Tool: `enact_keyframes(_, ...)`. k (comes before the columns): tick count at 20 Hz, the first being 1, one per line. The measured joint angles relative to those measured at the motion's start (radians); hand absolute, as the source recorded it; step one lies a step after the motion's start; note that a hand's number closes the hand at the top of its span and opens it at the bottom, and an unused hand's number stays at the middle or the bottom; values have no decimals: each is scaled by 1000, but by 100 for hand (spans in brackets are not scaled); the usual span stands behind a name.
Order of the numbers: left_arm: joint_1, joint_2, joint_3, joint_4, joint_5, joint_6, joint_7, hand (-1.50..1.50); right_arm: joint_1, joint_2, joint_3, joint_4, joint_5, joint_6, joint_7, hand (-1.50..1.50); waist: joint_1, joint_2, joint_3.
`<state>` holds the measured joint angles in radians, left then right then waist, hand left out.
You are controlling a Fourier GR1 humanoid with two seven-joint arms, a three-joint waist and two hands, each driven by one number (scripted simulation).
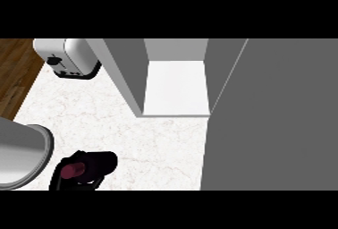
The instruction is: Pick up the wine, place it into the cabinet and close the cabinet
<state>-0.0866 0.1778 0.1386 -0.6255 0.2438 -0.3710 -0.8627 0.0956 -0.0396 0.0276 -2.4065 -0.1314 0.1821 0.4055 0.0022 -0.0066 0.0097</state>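
My left hand [92,165] shows at the lower left, black fingers curled round a dark red wine bottle [71,170], of which only a small rounded part peeks out. A grey rounded object stands at the left edge. The cabinet [125,71] stands open at the top centre, with a bare white shelf floor [175,87] inside. Its grey door [277,116] is swung out and fills the right side of the view. The hand with the bottle is well below and left of the cabinet opening. My right hand does not show.
A white toaster [66,58] sits at the top left on the pale marble counter [132,129]. Brown wooden floor [14,71] lies beyond the counter's left edge. The open door blocks the view to the right.
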Motion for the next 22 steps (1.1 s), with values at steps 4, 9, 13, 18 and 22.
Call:
enact_keyframes(4, 42, -22, -42, -87, 5, -32, 37, 150, -7, -1, -9, 26, -3, 5, -12, -150, 2, 3, -5)
enact_keyframes(9, 130, -63, -93, -283, 32, -39, 95, 150, 4, 6, -4, 47, 6, 8, -37, -150, 5, 3, -7)
enact_keyframes(13, 207, -80, -127, -486, 78, -44, 202, 150, -1, -6, -37, 50, -30, 17, -35, -150, 4, 4, -8)
enact_keyframes(18, 291, -115, -180, -739, 112, 6, 342, 150, -2, -1, -27, 32, -29, 10, -15, -150, 3, 4, -9)
enact_keyframes(22, 296, -147, -222, -882, 125, 73, 438, 150, -1, 1, -28, 50, -29, 18, -31, -150, 1, 5, -9)
